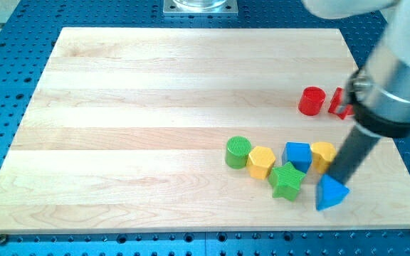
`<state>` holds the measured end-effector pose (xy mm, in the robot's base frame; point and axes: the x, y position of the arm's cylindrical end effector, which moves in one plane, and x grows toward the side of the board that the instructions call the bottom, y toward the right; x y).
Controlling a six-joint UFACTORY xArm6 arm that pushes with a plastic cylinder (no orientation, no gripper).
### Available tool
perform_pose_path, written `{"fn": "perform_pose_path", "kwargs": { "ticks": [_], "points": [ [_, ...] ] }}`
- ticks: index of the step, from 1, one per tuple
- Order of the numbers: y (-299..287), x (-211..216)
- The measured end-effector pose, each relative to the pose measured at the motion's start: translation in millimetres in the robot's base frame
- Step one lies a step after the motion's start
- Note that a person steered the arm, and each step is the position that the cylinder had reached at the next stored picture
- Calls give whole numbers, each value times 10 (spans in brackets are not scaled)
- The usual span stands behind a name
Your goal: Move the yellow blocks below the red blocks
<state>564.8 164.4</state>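
My tip (337,180), the lower end of a dark rod with no pincer to spread or press, stands on the wooden board (134,107) at the view's lower right, touching or just beside the upper edge of the blue triangular block (330,193) and just below the yellow block at the right (322,154), whose right side the rod hides; the metal arm housing (397,89) above it covers the right part of the red star-like block (340,103), of which the rest shows; the red cylinder (311,101) stands in the open just to that block's left, near the board's right edge; the yellow hexagonal block (261,161) sits further to the view's left, touching the green cylinder (238,152) on one side and the green star block (287,180) at its lower right; the blue block (298,156) lies between the two yellow ones; both yellow blocks lie lower in the view than the red pair, the hexagonal one off to the left of them; the blue perforated table (20,64) frames the board.
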Motion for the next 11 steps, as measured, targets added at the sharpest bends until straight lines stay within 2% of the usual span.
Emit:
{"fn": "perform_pose_path", "kwargs": {
  "ticks": [1,2,3,4,5,7,8,11],
  "points": [
    [-259,-121],
    [33,-349],
    [82,22],
    [393,26],
    [440,-433],
    [500,-386],
    [500,-147],
    [497,-138]
  ]
}}
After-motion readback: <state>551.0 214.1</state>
